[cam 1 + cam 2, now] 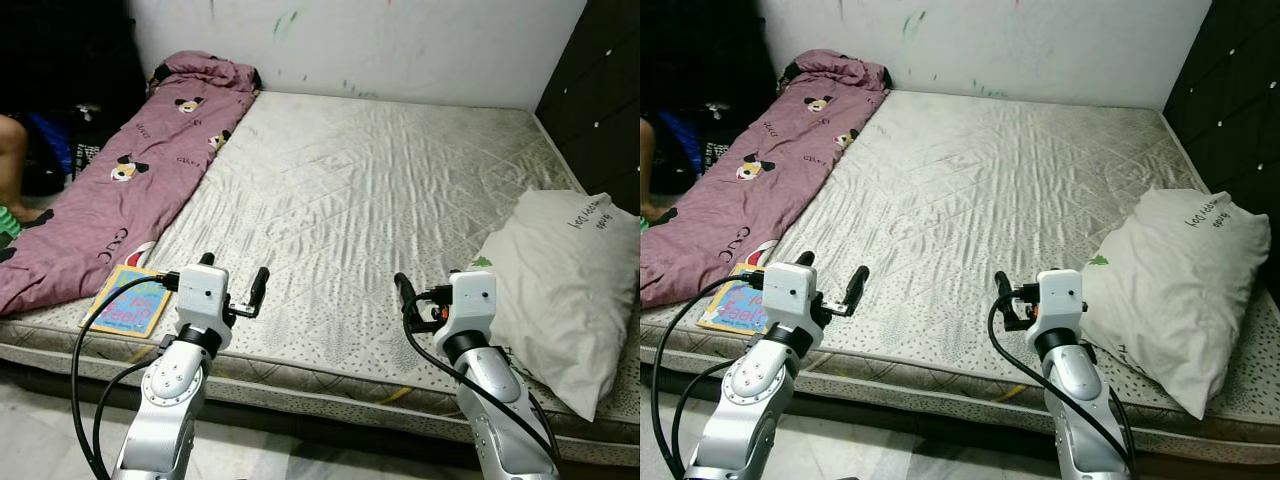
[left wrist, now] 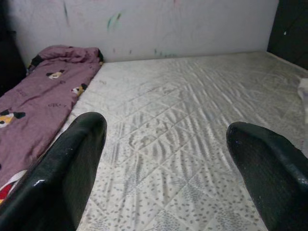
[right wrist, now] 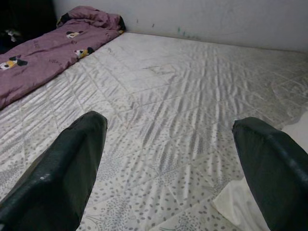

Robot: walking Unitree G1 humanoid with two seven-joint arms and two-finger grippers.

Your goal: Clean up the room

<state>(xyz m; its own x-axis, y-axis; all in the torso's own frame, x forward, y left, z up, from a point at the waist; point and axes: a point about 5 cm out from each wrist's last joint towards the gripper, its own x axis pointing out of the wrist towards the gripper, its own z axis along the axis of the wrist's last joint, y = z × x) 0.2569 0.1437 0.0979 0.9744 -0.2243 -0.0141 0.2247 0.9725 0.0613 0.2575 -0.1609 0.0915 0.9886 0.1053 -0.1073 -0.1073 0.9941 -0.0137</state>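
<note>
A bare grey quilted mattress (image 1: 370,180) lies before me. A purple blanket (image 1: 130,170) with cartoon prints stretches along its left side, bunched at the far corner. At the near left corner a colourful picture book (image 1: 130,300) lies flat, partly against the blanket. A white pillow (image 1: 570,290) rests on the near right edge. My left gripper (image 1: 233,275) hovers open over the front edge, just right of the book, nothing between its fingers (image 2: 72,163). My right gripper (image 1: 428,295) is also open and empty, close to the pillow's left side, its fingers (image 3: 72,159) pointing across the mattress.
A person's leg (image 1: 12,160) shows at the far left beside dark bags. A dark headboard (image 1: 600,90) stands along the right. The white wall (image 1: 380,40) with paint marks backs the mattress. Pale floor tiles (image 1: 40,420) run along the front edge.
</note>
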